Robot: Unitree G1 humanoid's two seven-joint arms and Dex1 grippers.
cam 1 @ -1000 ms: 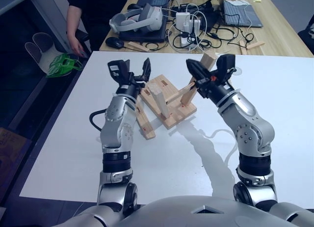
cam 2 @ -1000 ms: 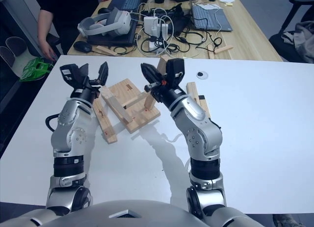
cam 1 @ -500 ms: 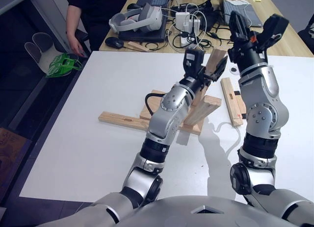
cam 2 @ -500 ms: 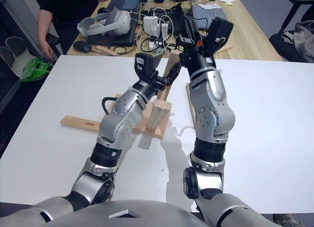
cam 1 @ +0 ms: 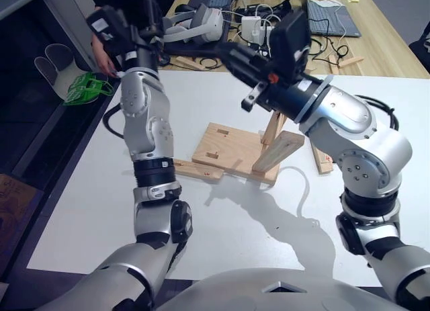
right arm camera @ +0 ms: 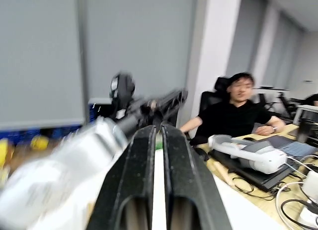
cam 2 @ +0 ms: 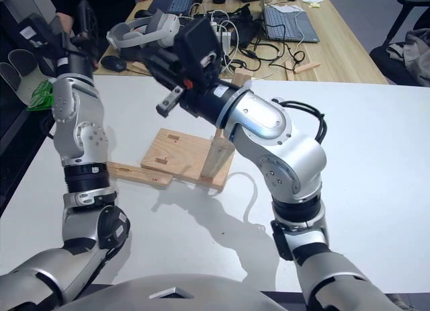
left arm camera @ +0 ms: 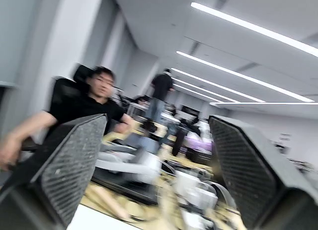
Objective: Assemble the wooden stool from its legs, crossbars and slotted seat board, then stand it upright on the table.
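Left arm has swung off the stool to the frame's upper left, its left gripper (cam 1: 129, 19) spread wide and empty. The right arm has crossed above the board, right gripper (right arm camera: 159, 133) pressed closed on nothing. One oblong, pale-wood seat board (cam 1: 228, 150) with two small slots lies flat mid-frame on the white table (cam 1: 87, 203). One thick leg (cam 1: 279, 152) leans at its right edge, a second thick leg stands behind, and one slat (cam 1: 195, 170) juts from under its left.

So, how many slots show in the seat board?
2: a far slot near the seat board's back edge, a near slot toward the robot; both on its left half. The leg may hide more.
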